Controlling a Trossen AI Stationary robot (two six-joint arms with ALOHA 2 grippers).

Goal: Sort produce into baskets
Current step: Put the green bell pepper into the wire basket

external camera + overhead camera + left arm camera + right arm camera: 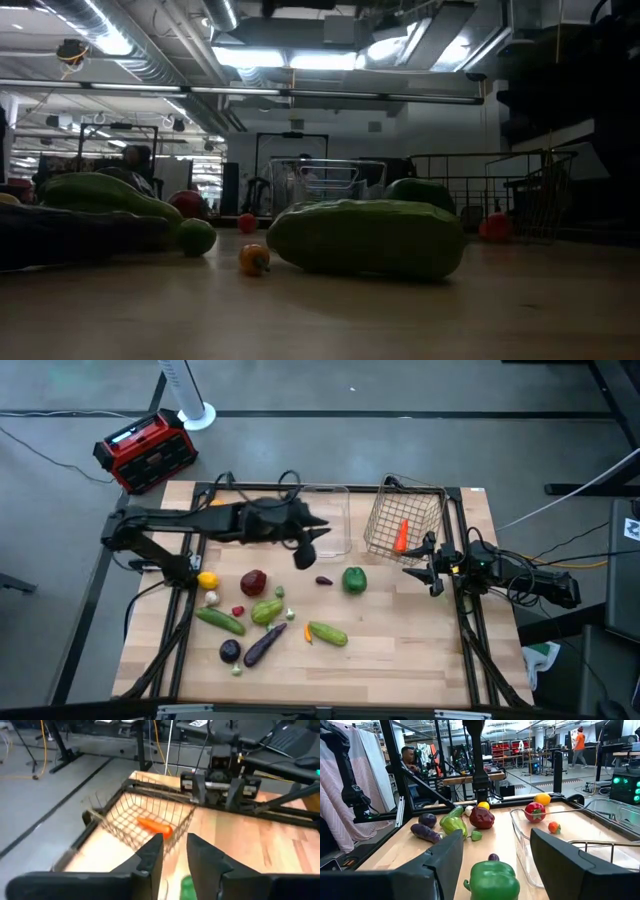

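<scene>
The clear plastic bin (338,520) and the copper wire basket (405,520) stand side by side at the table's far edge. An orange carrot (402,536) lies in the wire basket and also shows in the left wrist view (155,825). A red fruit (535,812) and a small orange one (553,827) lie on the table. My left gripper (305,552) hangs above the table by the bin's near side, a little open and empty (175,852). My right gripper (425,568) is half open and empty, pointing at a green pepper (492,880).
Loose produce lies on the table's near left half: a green pepper (354,579), a dark red apple (253,581), a lemon (207,580), cucumbers (327,632), eggplants (265,643), garlic (211,598). A red-black box (145,450) stands on the floor beyond the table. People show in the room behind.
</scene>
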